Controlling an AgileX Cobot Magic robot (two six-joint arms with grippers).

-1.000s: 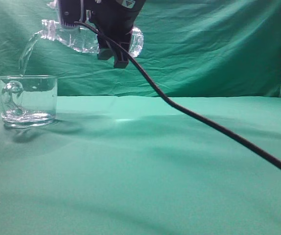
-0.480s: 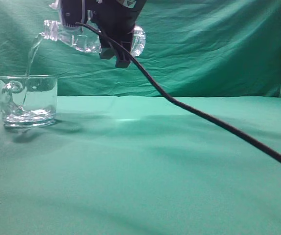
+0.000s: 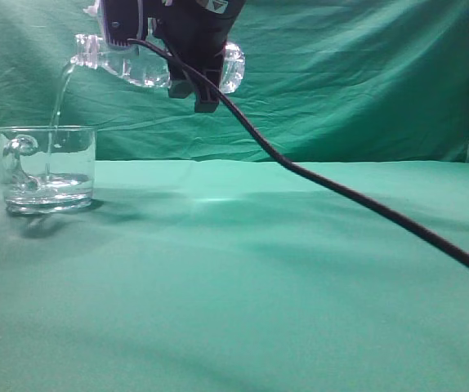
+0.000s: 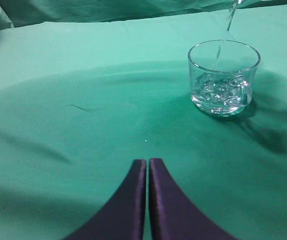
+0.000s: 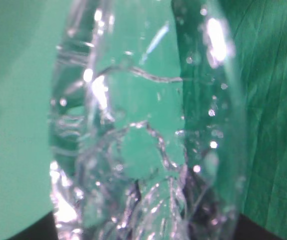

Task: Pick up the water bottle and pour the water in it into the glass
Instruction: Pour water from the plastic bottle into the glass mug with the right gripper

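Note:
My right gripper (image 3: 187,61) is shut on the water bottle (image 3: 136,65) and holds it nearly level, high at the upper left, neck to the left. A thin stream of water (image 3: 57,102) falls from its mouth into the glass (image 3: 45,167), which stands on the green cloth and holds a little water. The bottle (image 5: 143,130) fills the right wrist view. In the left wrist view the glass (image 4: 224,77) stands at the far right with the stream (image 4: 223,35) entering it. My left gripper (image 4: 148,165) is shut and empty, held well above the cloth, well short of the glass.
A black cable (image 3: 365,212) hangs from the right arm and runs down to the right over the cloth. The green cloth (image 3: 234,286) covers the table and a green drape hangs behind it.
The bottle has shifted slightly right and its neck has stayed at about the same height. The stream has thinned and falls steeper into the glass. The water in the glass has risen a little.

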